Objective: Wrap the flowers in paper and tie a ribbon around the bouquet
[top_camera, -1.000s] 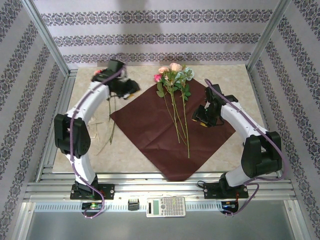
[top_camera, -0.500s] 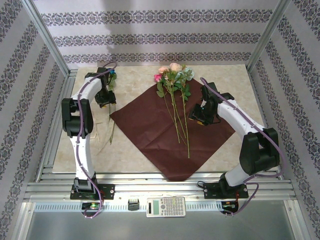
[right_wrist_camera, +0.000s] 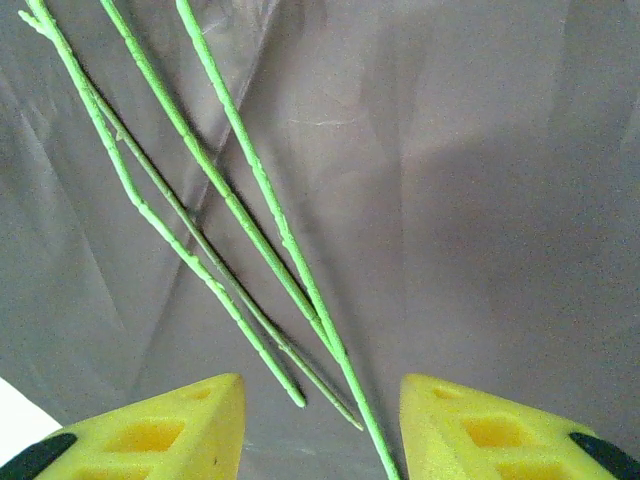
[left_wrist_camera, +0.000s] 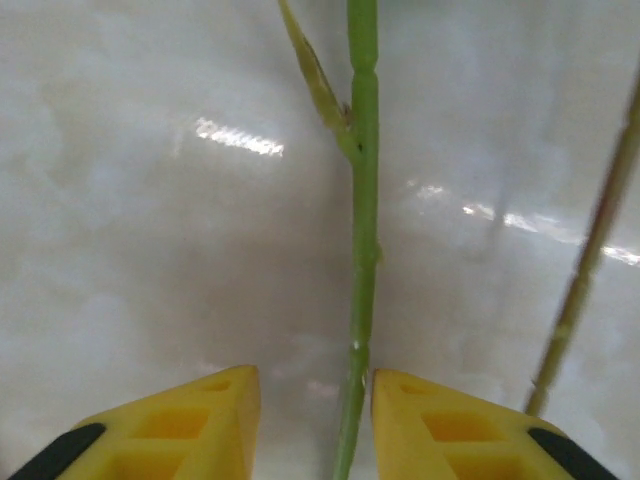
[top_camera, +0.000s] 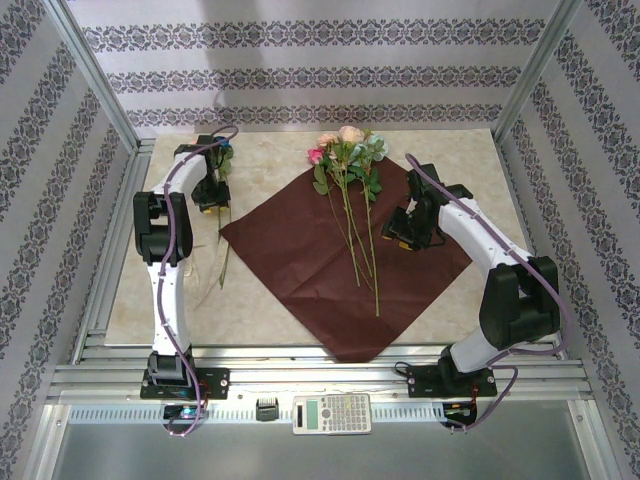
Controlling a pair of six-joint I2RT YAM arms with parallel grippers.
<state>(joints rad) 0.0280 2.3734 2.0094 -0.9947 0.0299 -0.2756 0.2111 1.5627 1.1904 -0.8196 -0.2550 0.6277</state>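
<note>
Seen from above, we find the paper [top_camera: 300, 265] spread dull maroon-brown face up as a diamond in the middle of the pale marbled table [top_camera: 455, 305]. The flowers [top_camera: 345, 150] lie on it, with the pink and peach heads at its far corner and the long green stems running back toward the arms. The right gripper [top_camera: 405, 238] hovers low over the sheet's right side. From its wrist we see its yellow fingers [right_wrist_camera: 170, 420] spread apart, grasping nothing, with the stem ends [right_wrist_camera: 250, 210] fanned on the paper [right_wrist_camera: 480, 200] between them. At the far left, right beside the sheet's left corner, the left gripper [top_camera: 212, 195] is down over one of two stems lying on the bare table. From that wrist we see the stem [left_wrist_camera: 362, 200] running between the two yellow fingers [left_wrist_camera: 190, 420], which stand narrowly parted on either side of it and are not clamped. We cannot tell whether the right-hand finger touches it. A thinner brownish stalk [left_wrist_camera: 585, 280] lies just beside it.
</note>
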